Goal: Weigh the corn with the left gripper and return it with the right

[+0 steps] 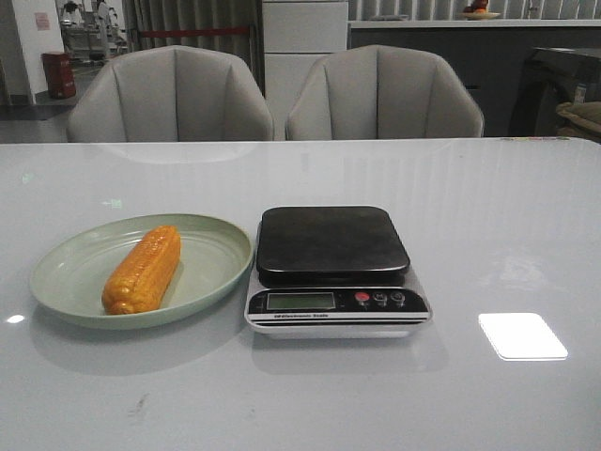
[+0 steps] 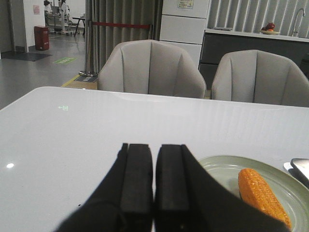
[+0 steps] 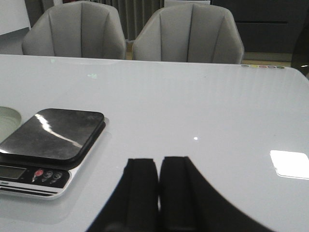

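The orange-yellow corn (image 1: 143,269) lies on the green plate (image 1: 216,246) at the table's left front. It also shows in the left wrist view (image 2: 263,195), on the plate (image 2: 217,165). A black-topped kitchen scale (image 1: 332,266) stands just right of the plate, its platform bare; it also shows in the right wrist view (image 3: 50,147). My left gripper (image 2: 154,147) is shut and empty, well above the table left of the plate. My right gripper (image 3: 159,161) is shut and empty, right of the scale. Neither gripper shows in the front view.
Two grey chairs (image 1: 171,94) (image 1: 383,92) stand behind the table's far edge. A bright light reflection (image 1: 522,335) lies on the tabletop right of the scale.
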